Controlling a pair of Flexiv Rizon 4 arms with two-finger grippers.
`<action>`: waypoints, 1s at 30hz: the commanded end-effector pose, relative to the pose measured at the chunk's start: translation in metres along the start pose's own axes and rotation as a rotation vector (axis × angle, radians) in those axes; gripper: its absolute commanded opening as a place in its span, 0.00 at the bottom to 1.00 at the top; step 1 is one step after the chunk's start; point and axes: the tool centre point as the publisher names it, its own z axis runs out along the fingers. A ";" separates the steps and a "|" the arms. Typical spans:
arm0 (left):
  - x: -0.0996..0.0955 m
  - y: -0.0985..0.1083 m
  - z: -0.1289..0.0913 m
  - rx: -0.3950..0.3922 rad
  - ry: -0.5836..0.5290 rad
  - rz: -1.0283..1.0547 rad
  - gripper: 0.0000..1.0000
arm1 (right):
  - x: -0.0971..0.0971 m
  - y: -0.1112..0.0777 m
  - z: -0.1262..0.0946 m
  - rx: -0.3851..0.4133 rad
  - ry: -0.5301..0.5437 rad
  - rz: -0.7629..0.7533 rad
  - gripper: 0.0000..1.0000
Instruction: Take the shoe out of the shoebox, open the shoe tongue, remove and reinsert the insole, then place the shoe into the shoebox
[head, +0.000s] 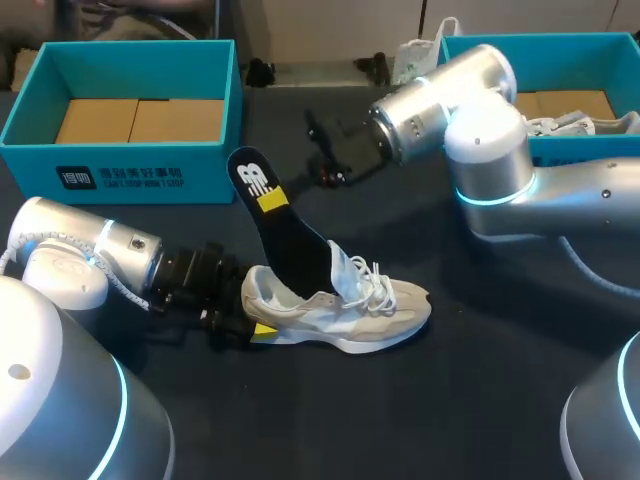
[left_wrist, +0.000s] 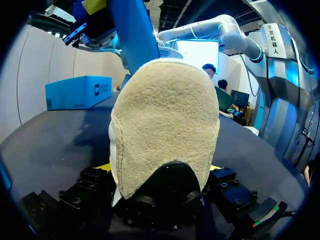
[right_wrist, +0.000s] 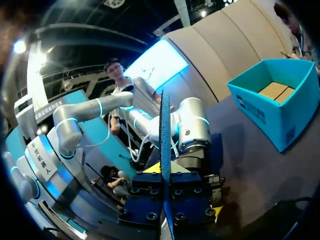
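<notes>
Left gripper (head: 258, 328) clamped on heel of shoe (head: 350, 305). I see shoe resting sole-down on table (head: 450, 400), outside shoebox (head: 200, 170). Right gripper (head: 272, 200) pinching upper end of insole (head: 295, 250). Insole tilted up, lower end inside shoe.

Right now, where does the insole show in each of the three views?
Head view: the insole stands tilted out of the shoe, mid-table.
Left wrist view: the insole rises behind the shoe heel, up to the right end effector.
Right wrist view: the insole is edge-on, clamped in that arm's own end effector.
Shared landmark: the right end effector pinching the insole's upper end.
</notes>
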 end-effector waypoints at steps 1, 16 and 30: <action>0.000 0.001 0.001 -0.003 0.002 0.000 0.00 | 0.004 -0.001 0.000 -0.002 -0.055 0.001 0.00; 0.000 0.001 0.001 -0.003 0.002 0.000 0.00 | 0.012 0.024 -0.004 -0.110 -0.067 0.006 0.00; 0.000 0.001 0.001 -0.003 0.002 0.000 0.00 | 0.034 0.101 -0.021 -0.410 -0.076 0.037 0.00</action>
